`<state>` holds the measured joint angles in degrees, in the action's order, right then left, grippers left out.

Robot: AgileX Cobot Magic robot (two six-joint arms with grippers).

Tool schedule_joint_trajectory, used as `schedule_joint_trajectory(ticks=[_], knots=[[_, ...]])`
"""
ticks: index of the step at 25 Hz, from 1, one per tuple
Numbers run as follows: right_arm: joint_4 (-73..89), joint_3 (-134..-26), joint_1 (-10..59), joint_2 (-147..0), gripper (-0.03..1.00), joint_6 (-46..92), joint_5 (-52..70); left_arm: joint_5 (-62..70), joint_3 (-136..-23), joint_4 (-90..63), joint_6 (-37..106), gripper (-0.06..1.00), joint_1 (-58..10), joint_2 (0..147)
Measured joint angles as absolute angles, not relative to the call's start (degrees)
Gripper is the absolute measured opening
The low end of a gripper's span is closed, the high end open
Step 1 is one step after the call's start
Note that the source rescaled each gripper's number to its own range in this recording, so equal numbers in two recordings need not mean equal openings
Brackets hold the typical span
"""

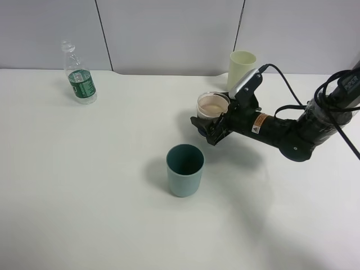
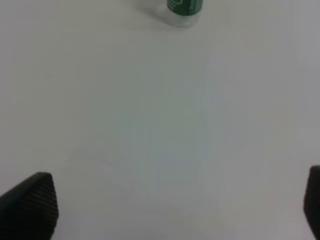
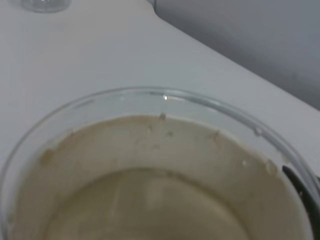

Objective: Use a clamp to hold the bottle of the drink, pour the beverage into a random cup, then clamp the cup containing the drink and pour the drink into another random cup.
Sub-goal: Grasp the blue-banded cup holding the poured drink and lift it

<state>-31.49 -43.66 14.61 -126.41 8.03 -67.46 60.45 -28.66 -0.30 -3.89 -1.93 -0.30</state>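
Note:
My right gripper (image 1: 211,127) is closing around a clear cup (image 1: 212,104) of beige drink that is upright just right of and behind the teal cup (image 1: 185,169). The clear cup (image 3: 160,175) fills the right wrist view, with the drink well below its rim. The teal cup stands at the table's middle and looks empty. A pale yellow-green cup (image 1: 242,68) stands behind the gripper. The clear bottle (image 1: 79,73) with a green label stands uncapped at the far left; its base also shows in the left wrist view (image 2: 184,10). My left gripper (image 2: 172,205) is open over bare table, short of the bottle.
The white table (image 1: 84,185) ends at a grey wall (image 1: 169,34) behind the bottle and the pale cup. The right arm's black cables (image 1: 332,95) hang at the right edge. The left arm is outside the exterior high view.

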Motion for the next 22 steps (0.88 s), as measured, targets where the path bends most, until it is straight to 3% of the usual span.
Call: schedule_joint_trajectory(ticks=[22], knots=[[-32.0, -44.1, 14.6, -132.1, 0.66, 10.7, -69.1, 60.5, -28.7, -0.3, -3.9, 1.0, -1.9, -0.3]])
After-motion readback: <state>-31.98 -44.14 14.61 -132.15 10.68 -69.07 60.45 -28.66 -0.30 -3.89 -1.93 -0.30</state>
